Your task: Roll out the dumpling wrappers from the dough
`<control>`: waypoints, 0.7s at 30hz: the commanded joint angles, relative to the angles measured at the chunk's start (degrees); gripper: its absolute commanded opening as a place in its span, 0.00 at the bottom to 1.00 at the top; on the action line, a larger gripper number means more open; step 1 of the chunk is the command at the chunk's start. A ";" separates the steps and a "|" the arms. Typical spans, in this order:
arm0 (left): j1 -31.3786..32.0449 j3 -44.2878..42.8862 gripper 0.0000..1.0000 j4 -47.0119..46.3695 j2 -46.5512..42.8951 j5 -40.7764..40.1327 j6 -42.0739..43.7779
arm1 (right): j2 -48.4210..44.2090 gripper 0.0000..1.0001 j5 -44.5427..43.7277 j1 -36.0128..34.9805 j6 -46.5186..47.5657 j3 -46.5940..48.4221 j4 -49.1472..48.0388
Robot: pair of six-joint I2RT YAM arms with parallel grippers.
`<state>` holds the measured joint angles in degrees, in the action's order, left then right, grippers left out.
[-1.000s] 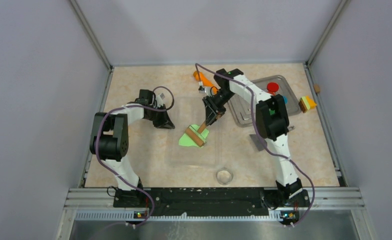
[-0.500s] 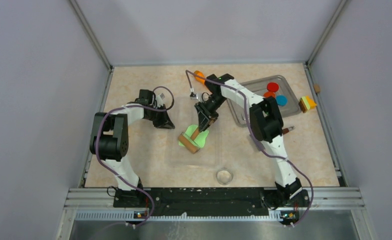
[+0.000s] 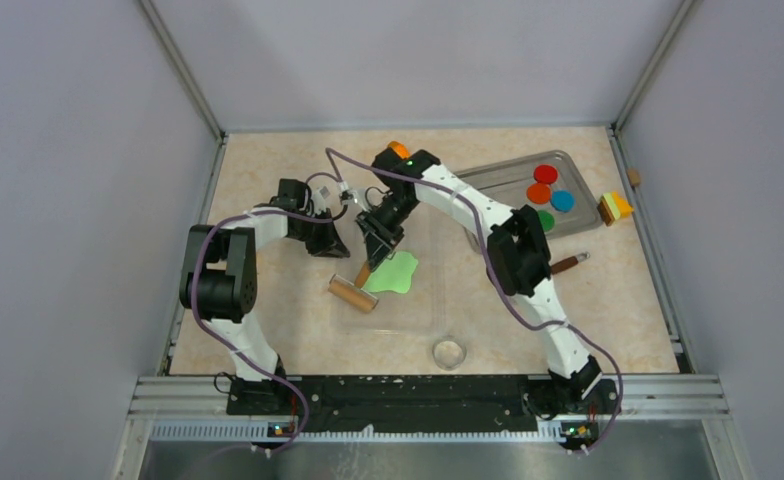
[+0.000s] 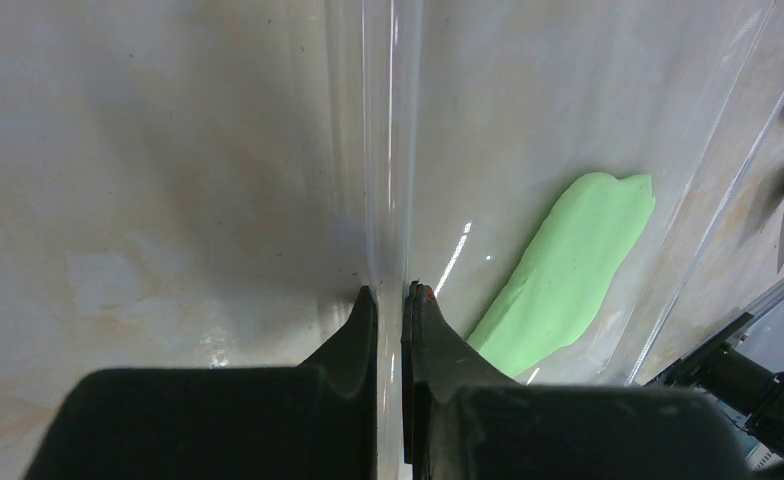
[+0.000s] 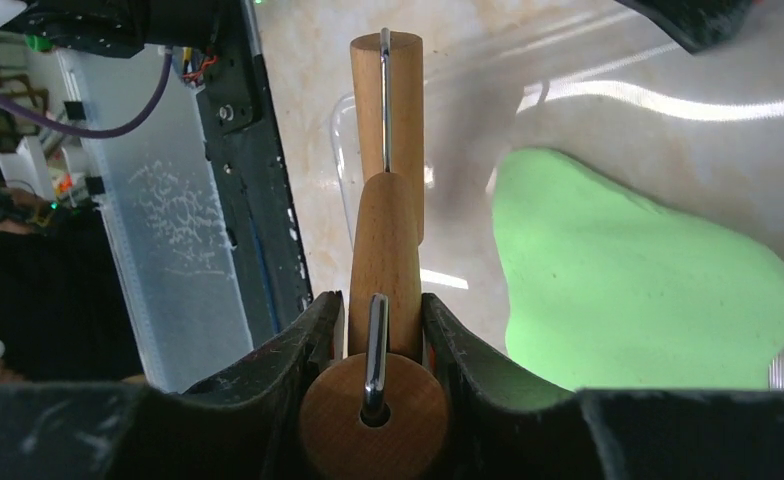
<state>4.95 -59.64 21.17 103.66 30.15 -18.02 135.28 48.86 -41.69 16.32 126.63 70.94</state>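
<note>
Above the clear mat (image 3: pixel 408 312) nearest you, the rolling pin (image 3: pixel 353 292) hovers just left of the flattened lime-green dough (image 3: pixel 396 272), its handle clamped by your right gripper (image 3: pixel 370 255), while your left gripper (image 4: pixel 392 296), jaws all but closed, sits at the mat's left edge.

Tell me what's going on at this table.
The right hand grips a wooden rolling pin by its handle; its roller hovers beside, not on, the flattened green dough on the clear mat. The left hand, shut, sits at the mat's edge. Coloured discs lie in the metal tray.
</note>
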 commanded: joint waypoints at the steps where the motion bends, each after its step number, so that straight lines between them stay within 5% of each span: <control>1: -0.38 -1.36 0.00 0.20 0.84 -2.22 0.70 | -3.92 0.00 3.14 -0.67 7.22 5.09 2.62; 7: -0.39 -3.69 0.02 2.51 0.55 -1.04 1.96 | -12.01 0.00 -2.35 0.34 12.79 4.55 6.17; 11: -0.38 -5.99 0.39 4.17 -0.88 1.99 1.99 | -22.32 0.00 -9.66 3.21 16.87 -1.45 6.66; 13: -0.38 -6.89 0.48 4.32 -2.04 4.08 1.94 | -28.51 0.00 -14.87 4.43 18.39 -6.89 4.60; 17: -0.37 -9.26 0.59 5.88 -4.16 8.73 2.10 | -47.46 0.00 -30.56 5.22 18.84 -28.00 -11.70; 21: -0.42 -11.46 0.59 9.48 -7.43 9.77 5.88 | -65.42 0.00 -44.82 5.15 22.01 -50.68 -32.08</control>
<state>4.84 -67.29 27.68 102.26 35.48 -15.84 82.50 20.01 -35.83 33.74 91.48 59.99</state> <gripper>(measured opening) 0.590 0.331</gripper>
